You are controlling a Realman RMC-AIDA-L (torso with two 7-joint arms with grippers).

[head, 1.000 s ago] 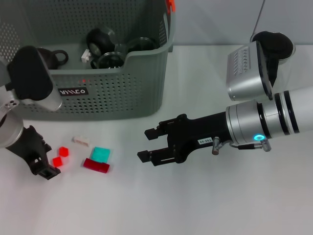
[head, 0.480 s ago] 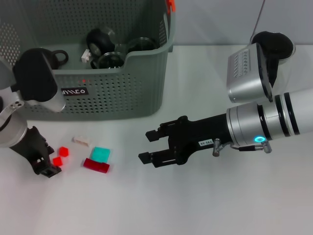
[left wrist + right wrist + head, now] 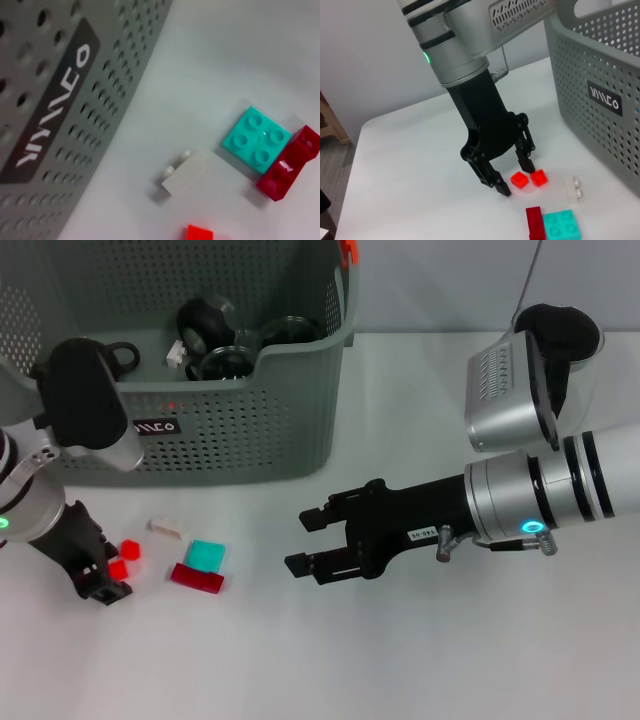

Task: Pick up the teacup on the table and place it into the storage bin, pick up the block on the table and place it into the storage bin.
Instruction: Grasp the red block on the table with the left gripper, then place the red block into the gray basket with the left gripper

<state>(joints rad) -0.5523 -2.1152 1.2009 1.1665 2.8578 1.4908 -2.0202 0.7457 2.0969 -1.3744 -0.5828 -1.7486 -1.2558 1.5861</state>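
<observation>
The grey-green storage bin stands at the back left, and a black teacup lies inside it among other dark cups. Loose blocks lie in front of the bin: two small red blocks, a white one, a teal plate and a dark red brick. My left gripper is down at the table and open. One small red block lies between its fingers. My right gripper hovers open and empty to the right of the blocks.
The bin wall with its black label rises close behind the white block. The teal plate touches the dark red brick. A black cup sits at the back right. Bare white table lies in front.
My left arm has shifted a little to the right, bringing its gripper closer around the small red blocks. The right arm has barely moved.
</observation>
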